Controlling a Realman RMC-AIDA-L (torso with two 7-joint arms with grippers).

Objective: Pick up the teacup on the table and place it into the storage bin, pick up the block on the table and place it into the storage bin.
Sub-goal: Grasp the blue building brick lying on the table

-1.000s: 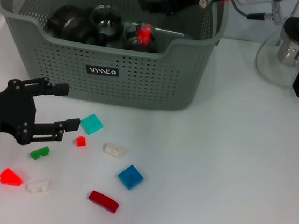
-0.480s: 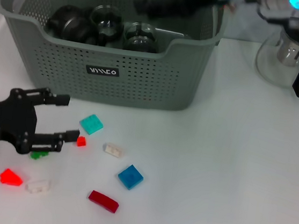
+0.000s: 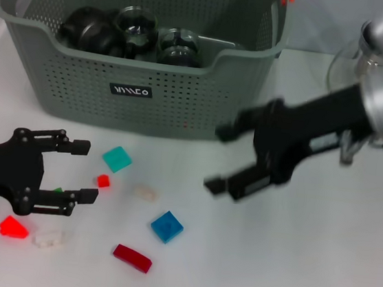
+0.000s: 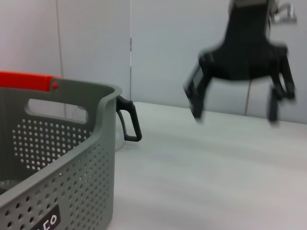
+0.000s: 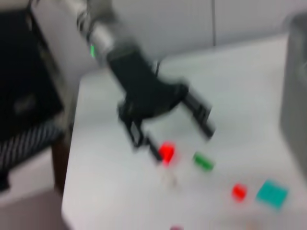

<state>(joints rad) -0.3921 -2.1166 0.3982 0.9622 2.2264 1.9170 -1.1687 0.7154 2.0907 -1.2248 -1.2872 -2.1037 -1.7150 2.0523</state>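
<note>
Cups are sitting in the bin [image 3: 182, 108] at the worktop's back edge; blocks [image 3: 167, 226] are lying out front, unpicked. Left gripper [image 3: 78, 170] and right gripper [image 3: 223, 157] are hanging released, empty.

The storage bin [image 3: 183, 94] is a big grey-green basket full of little holes, with a small black label on its front wall and orange clips at the top. It stands upright on the white worktop. Inside it sit dark teacups [image 3: 87, 29] and clear glass ones [image 3: 137, 25], close together. In front of the bin, small blocks lie loose: a teal block [image 3: 117, 158], a tiny red block [image 3: 103, 181], a white block [image 3: 146, 193], a blue block [image 3: 167, 226], a dark red block [image 3: 132, 257], a bright red block [image 3: 13, 226], and another white block [image 3: 50, 239].
</note>
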